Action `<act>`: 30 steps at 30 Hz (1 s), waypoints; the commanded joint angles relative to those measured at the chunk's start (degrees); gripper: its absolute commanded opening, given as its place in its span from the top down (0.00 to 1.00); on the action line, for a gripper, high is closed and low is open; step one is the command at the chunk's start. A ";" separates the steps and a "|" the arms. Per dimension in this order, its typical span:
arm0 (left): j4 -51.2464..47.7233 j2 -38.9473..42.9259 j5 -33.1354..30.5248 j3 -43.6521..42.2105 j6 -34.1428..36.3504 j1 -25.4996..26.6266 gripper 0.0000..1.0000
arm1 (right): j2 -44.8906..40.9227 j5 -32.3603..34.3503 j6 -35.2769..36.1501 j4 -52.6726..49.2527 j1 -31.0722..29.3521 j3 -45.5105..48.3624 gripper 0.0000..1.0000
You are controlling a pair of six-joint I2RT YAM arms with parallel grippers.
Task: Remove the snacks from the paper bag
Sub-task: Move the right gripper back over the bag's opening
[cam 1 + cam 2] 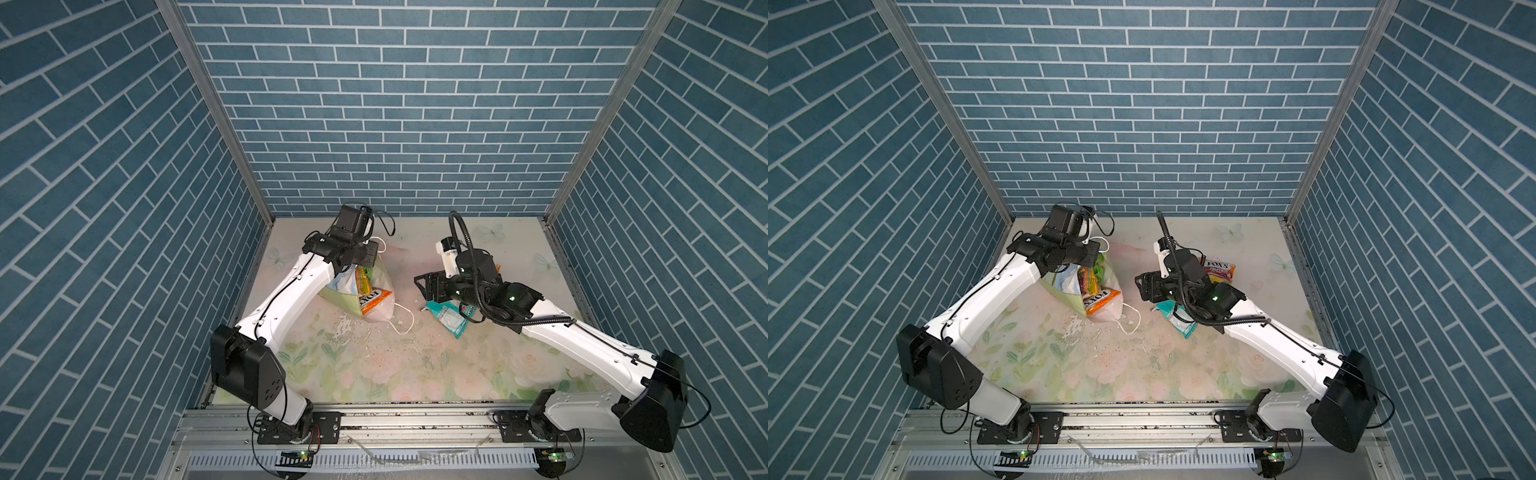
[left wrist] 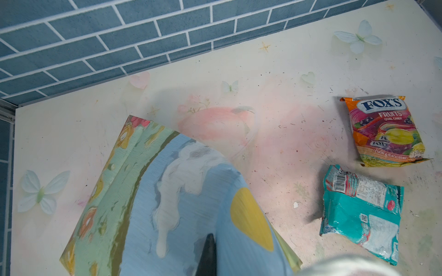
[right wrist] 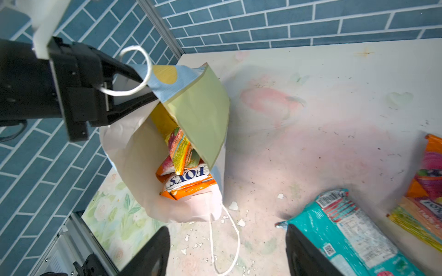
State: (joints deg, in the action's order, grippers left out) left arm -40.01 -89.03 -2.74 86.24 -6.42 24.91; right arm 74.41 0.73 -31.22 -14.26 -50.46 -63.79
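The left fingers [image 3: 136, 105] are closed on the rim of the bag [image 3: 198, 107], holding it tilted over the tabletop [image 3: 311, 143] with packets [image 3: 186, 181] inside, and the right fingers [image 3: 153, 251], spread and empty, face its mouth, so a reach may snag the loose cord [image 3: 235, 239] or pull the thin rim from the pinch.
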 commanded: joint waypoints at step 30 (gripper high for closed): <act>0.46 2.37 0.68 1.74 -0.75 -0.01 1.00 | 15.27 2.83 -8.85 20.88 -10.87 3.65 0.35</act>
State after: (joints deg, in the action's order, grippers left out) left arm -40.03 -88.95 -2.33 86.24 -6.55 24.91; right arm 88.27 3.36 -37.63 3.51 -60.90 -59.18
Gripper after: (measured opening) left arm 0.049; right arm 0.655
